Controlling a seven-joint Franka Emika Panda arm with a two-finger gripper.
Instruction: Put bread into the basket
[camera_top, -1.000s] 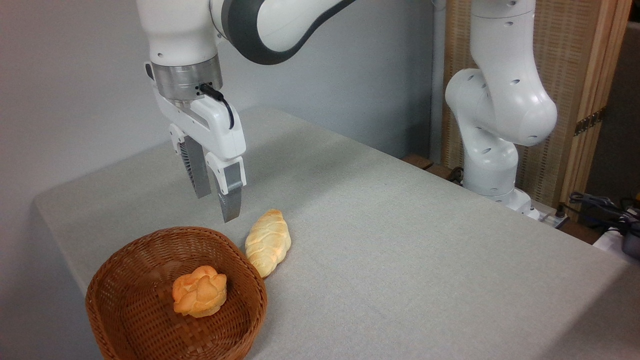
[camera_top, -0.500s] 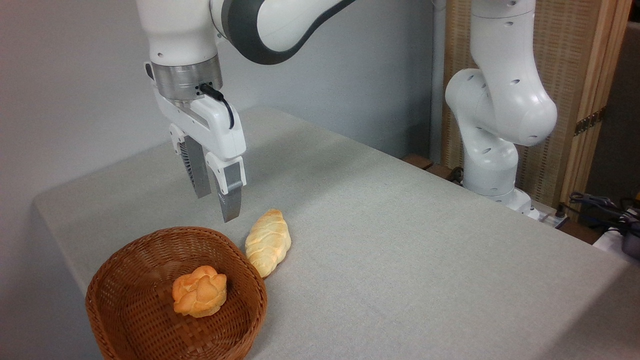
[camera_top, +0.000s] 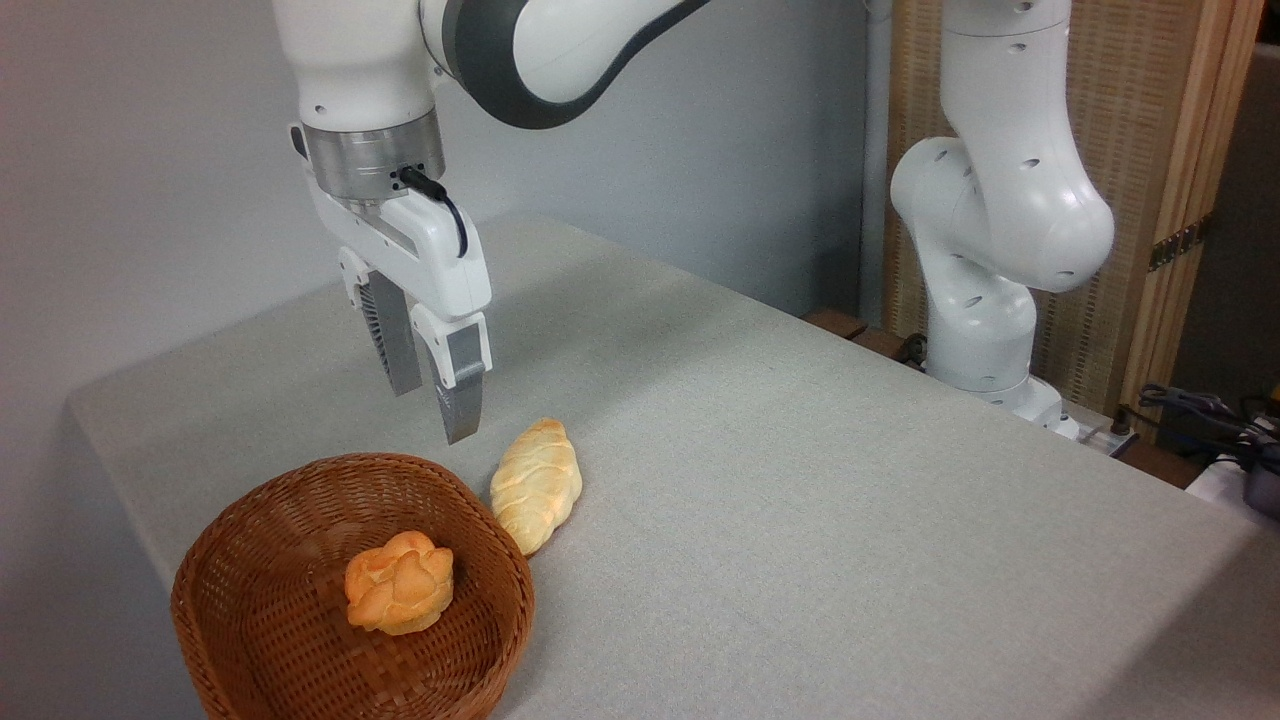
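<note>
Bread in two pieces: orange-golden bun (camera_top: 399, 596), small, round and knobbly, down inside the basket (camera_top: 250, 560) on the woven floor, near the right wall. Basket itself brown wicker, bowl-shaped, at the near left corner of the counter (camera_top: 800, 480), cut off by the lower edge of the picture. Just beyond and right of the rim, plaited loaf (camera_top: 536, 484), pale golden, flat on the grey cloth of the counter, outside the basket, near end close against the wicker; cannot tell whether touching. Higher and farther back, gripper (camera_top: 432, 405) in the air, pointing down, fingers fully open, grasping nothing, tips above the counter between the basket's far rim and the loaf's far end, clear of both. Farthest, white arm base (camera_top: 985, 330) at the right far edge of the counter, in front of a wooden slatted screen (camera_top: 1150, 150) and a grey wall (camera_top: 150, 150).
</note>
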